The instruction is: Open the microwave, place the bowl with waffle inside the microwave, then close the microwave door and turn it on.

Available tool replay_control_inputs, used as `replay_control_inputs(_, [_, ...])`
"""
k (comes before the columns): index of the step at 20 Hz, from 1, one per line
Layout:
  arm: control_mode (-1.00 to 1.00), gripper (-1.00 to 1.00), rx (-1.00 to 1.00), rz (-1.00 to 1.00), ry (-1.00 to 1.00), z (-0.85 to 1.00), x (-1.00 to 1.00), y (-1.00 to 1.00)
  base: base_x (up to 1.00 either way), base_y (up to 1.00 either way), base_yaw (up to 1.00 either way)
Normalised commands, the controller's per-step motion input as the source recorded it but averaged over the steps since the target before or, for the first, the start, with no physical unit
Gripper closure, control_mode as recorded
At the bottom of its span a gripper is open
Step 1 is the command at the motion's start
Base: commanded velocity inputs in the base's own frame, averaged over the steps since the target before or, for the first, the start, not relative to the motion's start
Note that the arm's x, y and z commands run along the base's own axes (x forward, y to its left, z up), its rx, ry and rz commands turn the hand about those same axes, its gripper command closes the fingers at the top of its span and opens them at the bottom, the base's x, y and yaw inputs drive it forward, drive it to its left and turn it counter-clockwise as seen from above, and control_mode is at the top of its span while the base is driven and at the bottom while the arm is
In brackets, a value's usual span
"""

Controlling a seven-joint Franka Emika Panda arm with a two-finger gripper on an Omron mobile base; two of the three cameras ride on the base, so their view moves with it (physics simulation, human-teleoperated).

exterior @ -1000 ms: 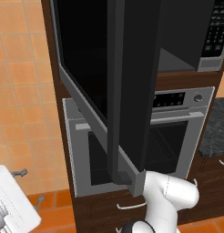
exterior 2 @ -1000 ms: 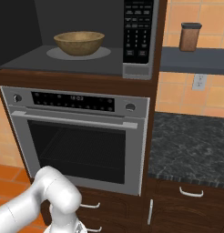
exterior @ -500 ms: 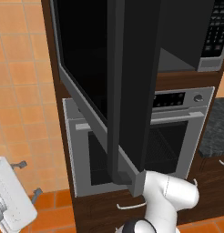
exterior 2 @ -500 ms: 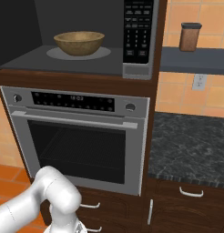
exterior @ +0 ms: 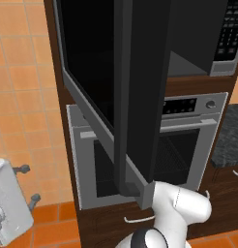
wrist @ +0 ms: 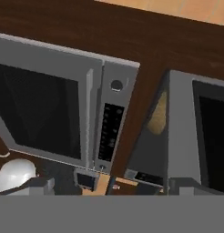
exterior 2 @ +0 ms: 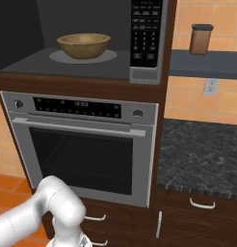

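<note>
The microwave (exterior 2: 91,62) stands open above the oven, its keypad (exterior 2: 147,34) on the right. The tan bowl (exterior 2: 84,45) sits inside on the round turntable and also shows as a tan patch, the bowl (wrist: 157,118), in the rolled hand view. The waffle is hidden behind the bowl's rim. The microwave door (exterior: 135,97) is swung far out to the left, its dark glass edge-on to me. My gripper (exterior: 27,184) hangs low, left of the door and well away from the bowl, open with nothing between its fingers (exterior: 22,168).
A steel oven (exterior 2: 86,154) with a horizontal bar handle sits under the microwave. To the right are a dark stone counter (exterior 2: 202,154), a shelf with a brown jar (exterior 2: 201,38), and drawers below. An orange tiled wall (exterior: 19,72) lies to the left.
My hand has drifted slightly upward at the left edge of the left base view. The door, bowl and jaws stay as they were.
</note>
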Motion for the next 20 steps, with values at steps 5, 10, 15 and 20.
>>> replay_control_inputs(5, [-1.0,-1.0,0.2,0.0,-0.31,0.3,-0.02,0.0,0.0,0.0,0.0])
replay_control_inputs(10, [-1.0,-1.0,0.2,0.0,-0.31,0.37,-0.16,0.0,0.0,0.0,0.0])
replay_control_inputs(15, [-1.0,-1.0,0.24,0.0,-0.15,0.6,-0.38,-0.15,0.0,0.0,0.0])
replay_control_inputs(20, [-1.0,-1.0,0.24,0.0,-0.13,0.53,-0.28,-0.23,0.0,0.0,0.0])
